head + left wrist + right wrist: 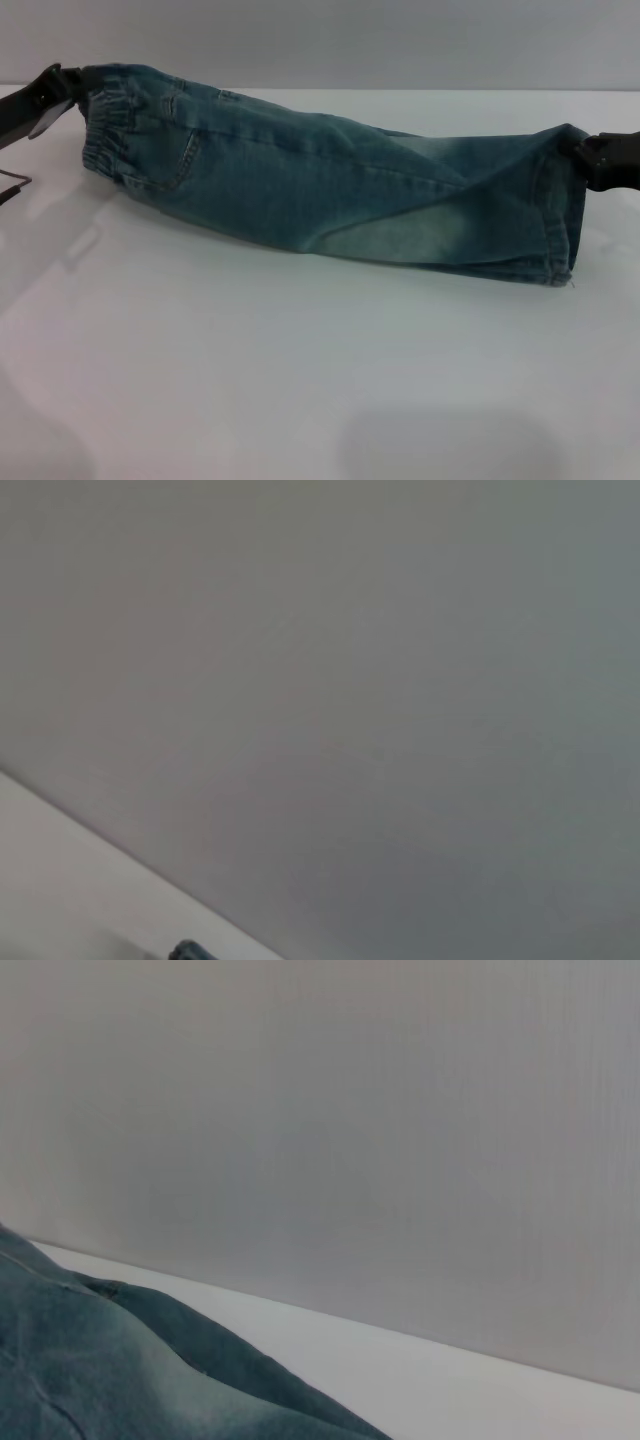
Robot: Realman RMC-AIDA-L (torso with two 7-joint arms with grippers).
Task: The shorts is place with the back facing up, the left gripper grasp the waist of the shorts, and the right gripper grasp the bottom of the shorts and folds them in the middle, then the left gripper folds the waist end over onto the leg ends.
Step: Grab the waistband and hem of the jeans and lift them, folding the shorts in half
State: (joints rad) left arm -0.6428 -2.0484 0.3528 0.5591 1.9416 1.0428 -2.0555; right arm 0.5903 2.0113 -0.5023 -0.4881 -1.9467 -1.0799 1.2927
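- Shorts (320,185) strung between both grippers, lower fold resting on table (300,380).
- Left gripper (62,85) fingers pinched on waist of the shorts (108,135); right gripper (592,158) fingers clamped on leg ends (558,215).
- Soft, floppy denim, probably light; sags mid-span. Best gripped at band and hems.

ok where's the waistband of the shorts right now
In the head view the waist of the shorts is at the far left, pinched by the left gripper above the white table.

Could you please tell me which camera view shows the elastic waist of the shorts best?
The head view: the waist of the shorts shows its gathered band beside the left hand. The right wrist view shows only plain denim of the shorts; the left wrist view shows just a small bit at its bottom edge.
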